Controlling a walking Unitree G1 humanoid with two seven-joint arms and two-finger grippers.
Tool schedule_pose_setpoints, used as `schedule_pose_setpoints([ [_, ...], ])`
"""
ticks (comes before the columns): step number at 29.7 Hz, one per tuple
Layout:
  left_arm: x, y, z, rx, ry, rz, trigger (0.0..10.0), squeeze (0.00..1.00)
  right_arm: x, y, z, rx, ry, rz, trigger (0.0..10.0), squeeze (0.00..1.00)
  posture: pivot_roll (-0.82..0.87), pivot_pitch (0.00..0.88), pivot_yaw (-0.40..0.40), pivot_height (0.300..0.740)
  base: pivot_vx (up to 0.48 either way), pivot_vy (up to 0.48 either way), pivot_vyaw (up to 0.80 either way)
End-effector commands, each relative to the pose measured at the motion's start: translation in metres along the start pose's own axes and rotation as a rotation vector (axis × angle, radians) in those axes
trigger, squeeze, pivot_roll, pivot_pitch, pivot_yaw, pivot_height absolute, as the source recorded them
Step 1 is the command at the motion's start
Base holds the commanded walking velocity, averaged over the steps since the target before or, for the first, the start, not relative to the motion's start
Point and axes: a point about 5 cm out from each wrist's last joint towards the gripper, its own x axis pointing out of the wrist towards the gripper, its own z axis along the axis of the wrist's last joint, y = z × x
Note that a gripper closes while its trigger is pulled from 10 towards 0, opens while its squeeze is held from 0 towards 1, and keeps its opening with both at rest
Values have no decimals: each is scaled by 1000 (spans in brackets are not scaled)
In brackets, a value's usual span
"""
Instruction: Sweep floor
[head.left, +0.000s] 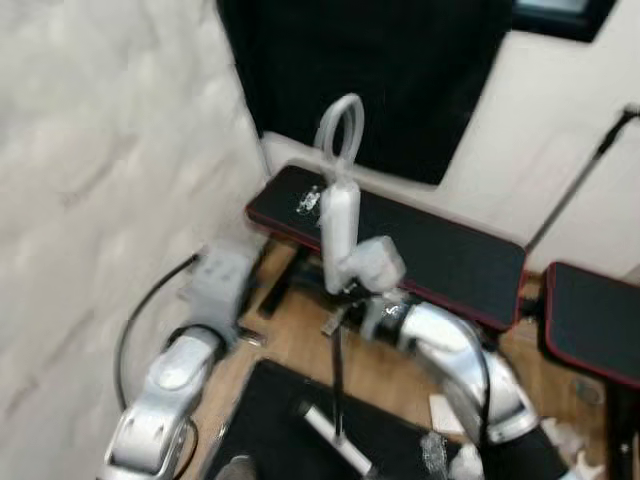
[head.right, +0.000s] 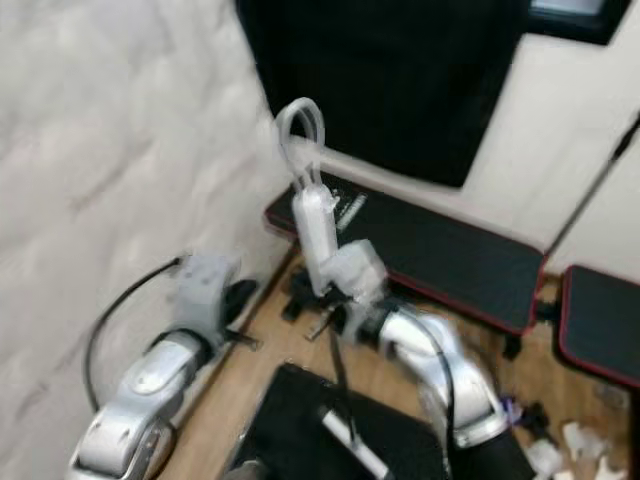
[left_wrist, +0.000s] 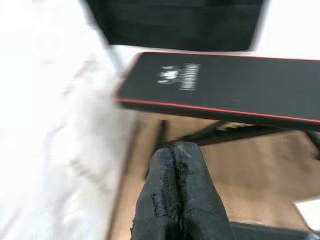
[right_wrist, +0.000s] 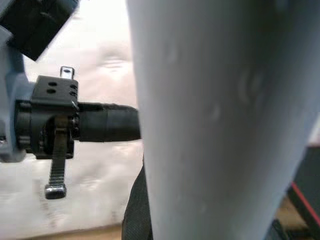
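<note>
From the head camera I saw the robot standing close to a white wall (head.left: 90, 180), looking down at a wooden floor (head.left: 300, 345). The right gripper (head.left: 352, 290) was raised in front of the chest and clamped around the pale grey broom handle (head.left: 340, 215). The handle stood nearly upright, tilted slightly, with its hanging loop (head.left: 340, 130) at the top, and below the gripper a thin dark shaft (head.left: 338, 385) ran down toward the floor. In the right wrist view the pale handle (right_wrist: 220, 120) loomed huge and close, with one black finger (right_wrist: 107, 125) partly hidden behind it. The left gripper (left_wrist: 175, 150) was held lower, toward the wall side, apart from the broom; in the left wrist view its two black fingers (left_wrist: 192, 185) were pressed together with nothing between them. Beyond both arms stood a black padded weight bench (head.left: 430, 250) with red trim, a white logo printed near its wall end. A second black pad with red trim (head.left: 595, 325) sat off to the robot's right. A dark panel (head.left: 370, 70) hung on the wall behind the bench. Small white scraps of litter (head.left: 565, 440) lay on the floor at the robot's right.
</note>
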Motion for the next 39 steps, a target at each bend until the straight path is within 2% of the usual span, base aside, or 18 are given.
schedule_pose_setpoints([
  [1,1,-5,-5,-28,40,-16,10000,0,-1,-8,5,-31,-29,-117,10000,0,-38,152,-105,740,0,-356,0],
  [11,0,-6,-5,-42,41,-16,10000,0,-1,-9,4,-44,-23,-122,10000,0,-39,153,-108,740,0,-350,0],
  [29,2,-4,-6,-55,43,10,10000,0,0,-8,2,-46,-14,-118,10000,0,-44,148,-113,740,0,0,0],
  [36,2,-4,-6,-53,31,5,10000,0,-2,-15,-4,-46,33,-144,10000,0,-41,145,-120,740,0,0,800],
  [39,2,-4,-5,-40,22,4,10000,0,-4,-23,-8,-62,69,-186,10000,0,-39,145,-127,740,0,0,800],
])
